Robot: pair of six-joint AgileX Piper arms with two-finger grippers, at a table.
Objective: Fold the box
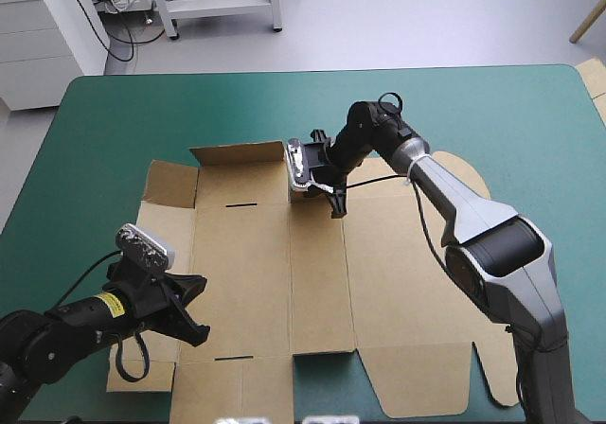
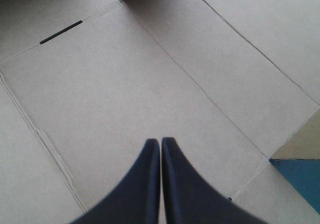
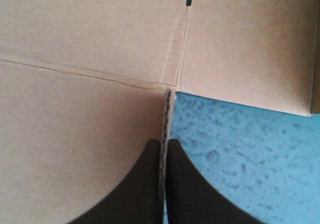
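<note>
The brown box (image 1: 256, 273) lies as a cut sheet, mostly flat, on the teal-green cover (image 1: 473, 112). Its far flap (image 1: 241, 152) stands a little raised. My right gripper (image 1: 327, 195) is at the sheet's far edge near the middle, shut on the box. In the right wrist view the board's edge (image 3: 167, 111) runs between the fingers of that gripper (image 3: 164, 141), with board on one side and bare cover (image 3: 240, 149) on the other. My left gripper (image 1: 199, 322) hovers over the near left panel, shut and holding nothing. The left wrist view shows this gripper (image 2: 161, 141) above plain board (image 2: 125, 84) near a slot (image 2: 61, 32).
Bare teal-green cover runs along the far side and the right of the sheet. The sheet's near flaps (image 1: 426, 386) reach close to the table's front edge. A pale board piece (image 1: 593, 79) shows past the table's far right corner.
</note>
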